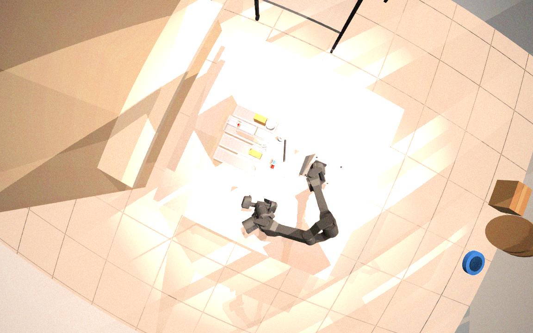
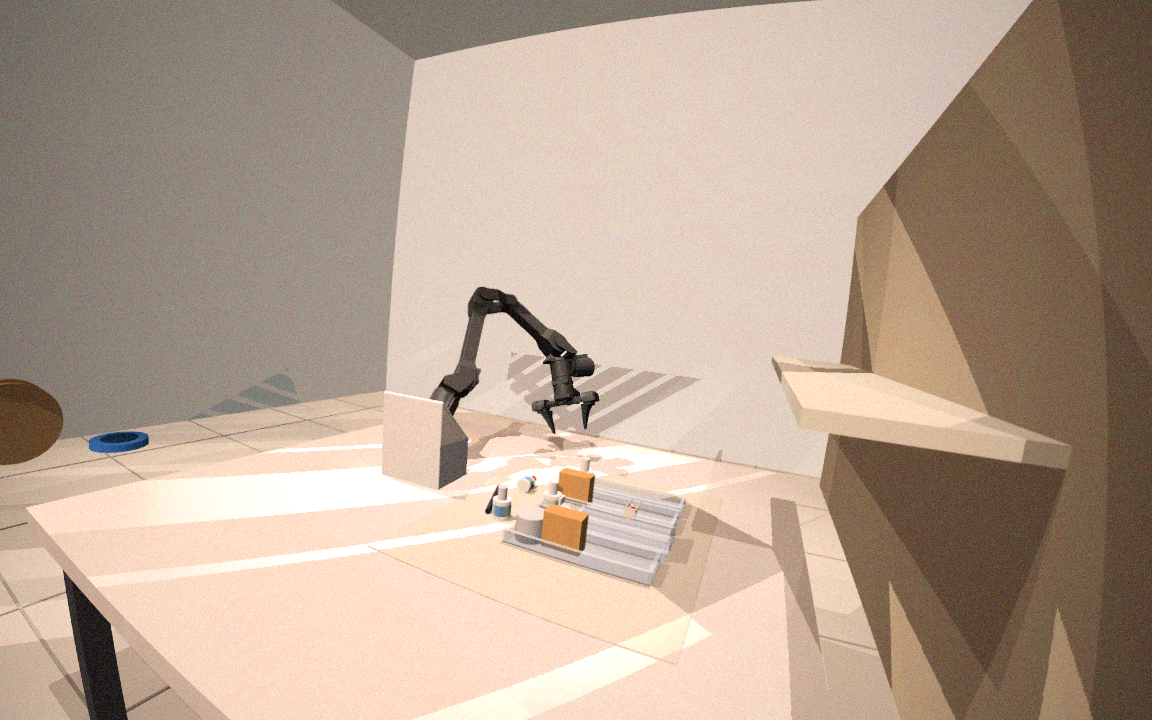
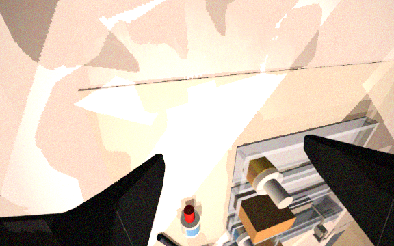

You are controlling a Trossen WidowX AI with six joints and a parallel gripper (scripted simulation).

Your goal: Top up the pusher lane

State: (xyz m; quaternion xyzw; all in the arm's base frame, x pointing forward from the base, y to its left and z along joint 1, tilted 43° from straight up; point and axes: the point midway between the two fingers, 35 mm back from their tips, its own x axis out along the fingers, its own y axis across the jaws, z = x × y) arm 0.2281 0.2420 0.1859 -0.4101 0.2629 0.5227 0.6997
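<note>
Loose jar [image 3: 190,222]: red cap, grey shoulder, blue label, upright.

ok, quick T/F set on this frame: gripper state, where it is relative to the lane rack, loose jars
1. The gripper is open and holds nothing. True.
2. The gripper hangs in the air above the table. True.
3. A loose jar with a red cap stands on the table outside the lane rack. True.
4. The gripper is down inside a lane. False: it is above the table, short of the rack.
5. Both orange boxes lie on the floor tiles. False: they sit in the rack.
</note>
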